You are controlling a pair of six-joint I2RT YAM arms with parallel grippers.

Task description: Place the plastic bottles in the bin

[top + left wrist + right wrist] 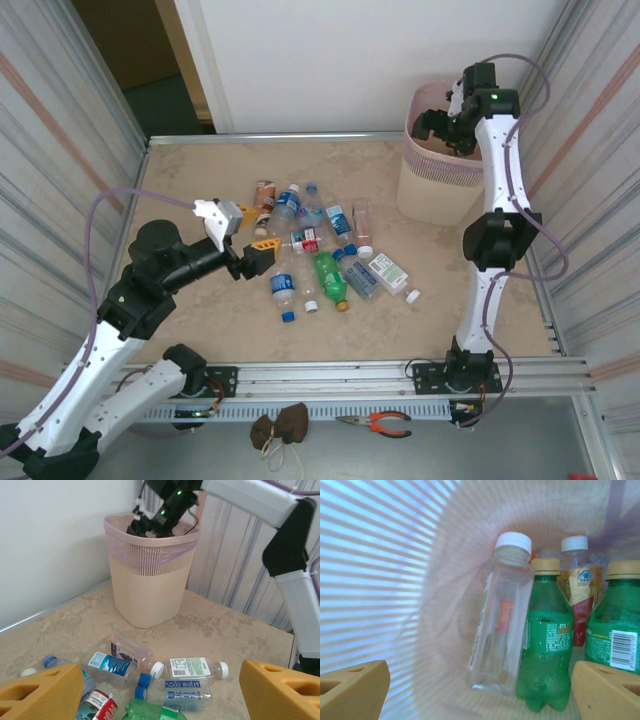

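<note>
- Step in hand: drop-off at the bin [432,185], which stands in the far right corner of the tabletop [195,175]. The right pincer [441,124] hangs inside its rim.
- Right pincer: fingers spread wide, nothing between them. Below it, bottles stand in the bin, a clear white-capped bottle [502,620] leaning on a green bottle [547,640]. Judged: release done.
- Left pincer [262,250]: wide open and empty, high above the left edge of the loose bottles [320,262]. It touches none.
- Loose bottles lie mid-tabletop, well apart from the bin.
- Next, as I judge: lift the right arm clear of the rim and cross to the heap. Take an outlying bottle [192,669] across its body, since round ones may roll.
</note>
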